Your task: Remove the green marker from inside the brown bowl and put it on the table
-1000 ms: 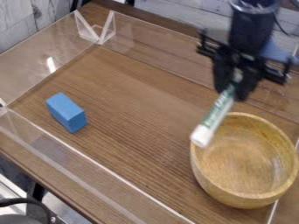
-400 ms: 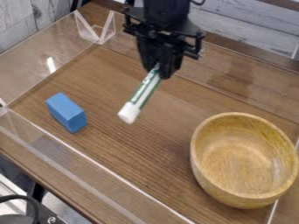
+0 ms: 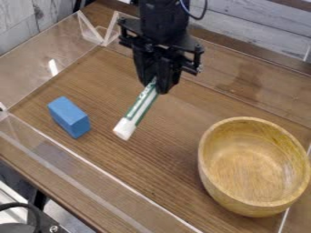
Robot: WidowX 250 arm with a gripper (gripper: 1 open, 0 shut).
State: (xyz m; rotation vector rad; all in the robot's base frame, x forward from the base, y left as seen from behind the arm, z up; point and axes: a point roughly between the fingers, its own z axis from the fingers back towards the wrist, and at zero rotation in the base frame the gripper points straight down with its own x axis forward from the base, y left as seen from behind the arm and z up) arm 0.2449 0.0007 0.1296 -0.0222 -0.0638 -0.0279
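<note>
Between clear acrylic walls (image 3: 49, 159), wood-grain table (image 3: 145, 168)

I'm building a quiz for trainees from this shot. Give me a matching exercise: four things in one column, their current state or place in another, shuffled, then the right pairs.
Things:
1. green marker
2. brown bowl
3. blue block
4. gripper

States:
A. lying on the table near the left wall
B. empty, at the right
C. hanging tilted above the tabletop
D. shut, pointing down

Pairs: 1-C, 2-B, 3-A, 4-D
</note>
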